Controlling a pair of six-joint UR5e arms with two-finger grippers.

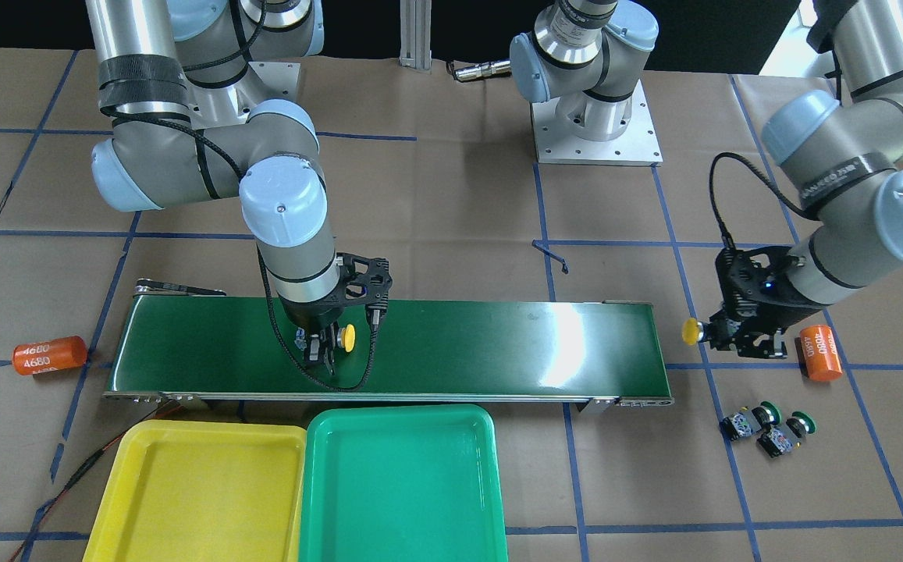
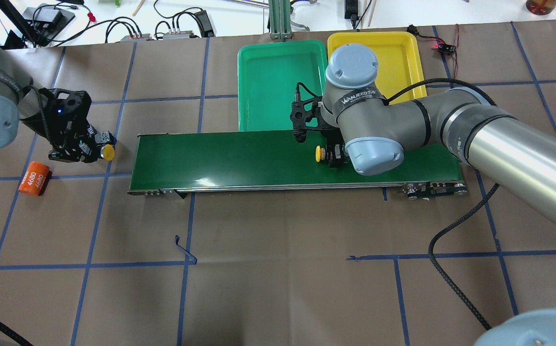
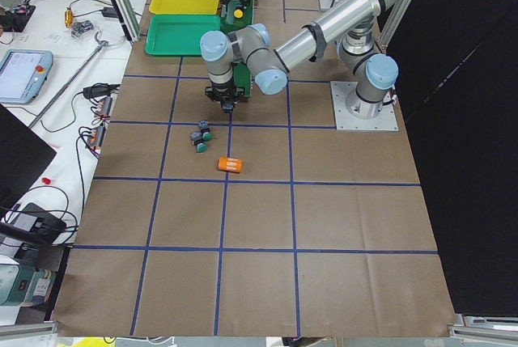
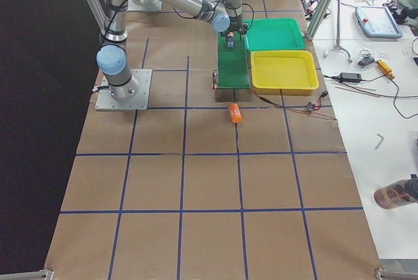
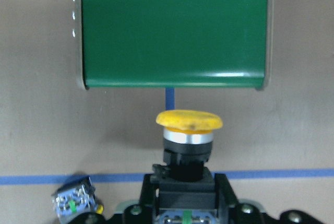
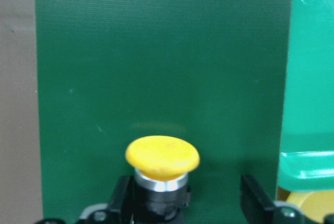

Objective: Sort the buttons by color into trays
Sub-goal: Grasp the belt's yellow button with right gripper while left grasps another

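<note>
My left gripper (image 1: 707, 333) is shut on a yellow button (image 1: 689, 332) and holds it off the belt's end; the left wrist view shows the button (image 5: 189, 130) clamped by its black body. My right gripper (image 1: 322, 351) is down on the dark green belt (image 1: 459, 343), open around the other yellow button (image 6: 163, 161), which sits against one finger while the other finger (image 6: 255, 198) stands apart. Two green buttons (image 1: 767, 410) (image 1: 802, 424) lie on the paper by the left gripper. The yellow tray (image 1: 201, 492) and green tray (image 1: 404, 484) hold no buttons.
Orange "4680" cylinders lie on the paper, one beside the left gripper (image 1: 820, 353) and one off the belt's other end (image 1: 49, 355). The trays sit side by side along the belt's far edge. Cables trail by the yellow tray.
</note>
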